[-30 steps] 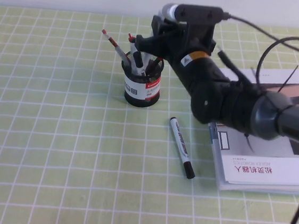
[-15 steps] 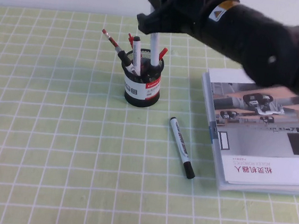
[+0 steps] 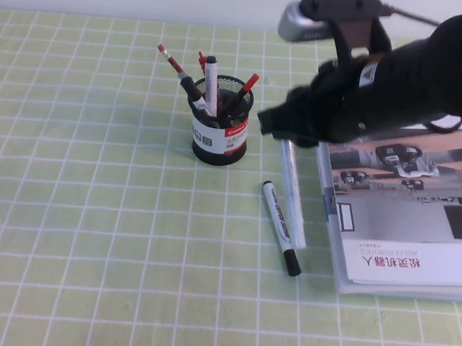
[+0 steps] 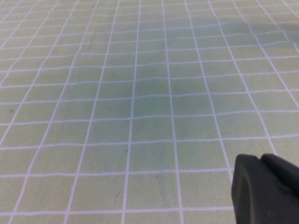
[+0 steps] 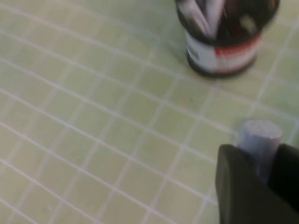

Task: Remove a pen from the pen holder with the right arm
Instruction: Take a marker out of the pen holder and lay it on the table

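Observation:
A black mesh pen holder (image 3: 221,135) with a white and red label stands on the green checked cloth, holding several pens. It also shows in the right wrist view as the pen holder (image 5: 224,51). My right gripper (image 3: 290,132) hovers just right of the holder, shut on a white pen (image 3: 292,200) that hangs down, its lower end close to the cloth. From the right wrist, the pen's pale end (image 5: 259,135) sits clamped in the right gripper (image 5: 261,156). My left gripper (image 4: 259,161) hangs over bare cloth, its fingers together; the high view does not include it.
A black-capped white marker (image 3: 281,226) lies on the cloth right beside the hanging pen. A thick book (image 3: 407,225) lies at the right, partly under my right arm. Green checked cloth (image 3: 84,232) covers the table to the left and front.
My right arm lifted the white pen out of the holder, then carried it right and down, beside the marker on the cloth. The holder stayed put.

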